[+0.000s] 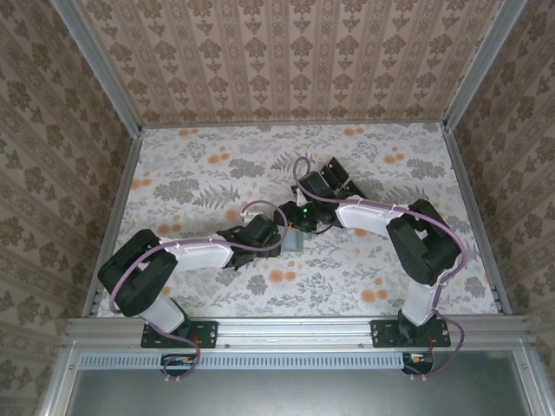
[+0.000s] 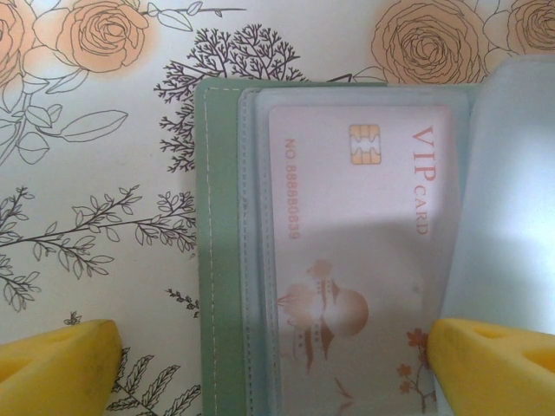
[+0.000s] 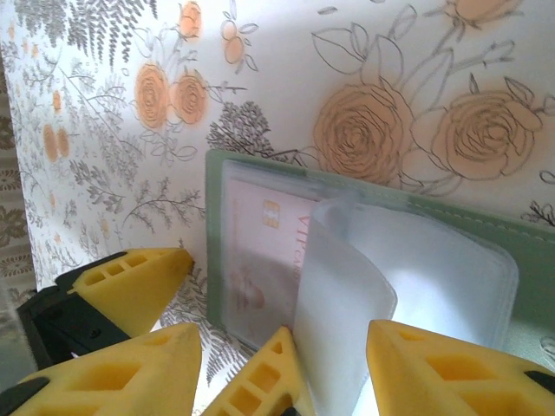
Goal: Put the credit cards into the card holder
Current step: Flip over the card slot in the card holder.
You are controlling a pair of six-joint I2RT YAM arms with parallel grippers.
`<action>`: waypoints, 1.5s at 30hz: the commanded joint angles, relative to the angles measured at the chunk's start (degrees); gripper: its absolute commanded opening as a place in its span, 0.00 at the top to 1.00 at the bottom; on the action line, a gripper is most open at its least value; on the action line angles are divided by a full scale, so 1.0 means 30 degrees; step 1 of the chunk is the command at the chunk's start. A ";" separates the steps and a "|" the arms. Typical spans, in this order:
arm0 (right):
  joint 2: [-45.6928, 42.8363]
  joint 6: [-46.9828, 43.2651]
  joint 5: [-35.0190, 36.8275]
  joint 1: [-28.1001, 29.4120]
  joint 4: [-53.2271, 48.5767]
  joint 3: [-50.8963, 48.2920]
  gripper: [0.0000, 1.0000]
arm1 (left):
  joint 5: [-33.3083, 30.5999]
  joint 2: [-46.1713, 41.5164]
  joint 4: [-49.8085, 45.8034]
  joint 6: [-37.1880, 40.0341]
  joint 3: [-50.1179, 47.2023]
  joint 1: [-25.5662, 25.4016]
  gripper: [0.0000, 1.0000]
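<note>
Card holder (image 2: 221, 260) directly under splayed left gripper (image 2: 270, 368)

We see a table (image 1: 199, 173) covered edge to edge in a white floral print of grey foliage and orange roses, walled in on three sides by patterned panels. Near its middle the card holder (image 1: 297, 240) lies flat on the print, opened out, with its dull-green cover down and stitched border showing (image 2: 221, 260). One of its clear sleeve pages curls up off the rest (image 3: 347, 286). Farther back, right of centre, sit some black blocks (image 1: 334, 178), which we cannot make out clearly.
</note>
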 commanded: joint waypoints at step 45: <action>0.4507 -0.0337 0.0654 0.2707 -0.2136 0.5984 0.46 | -0.0717 -1.1019 -0.2905 -0.1074 -0.4006 0.0852 0.00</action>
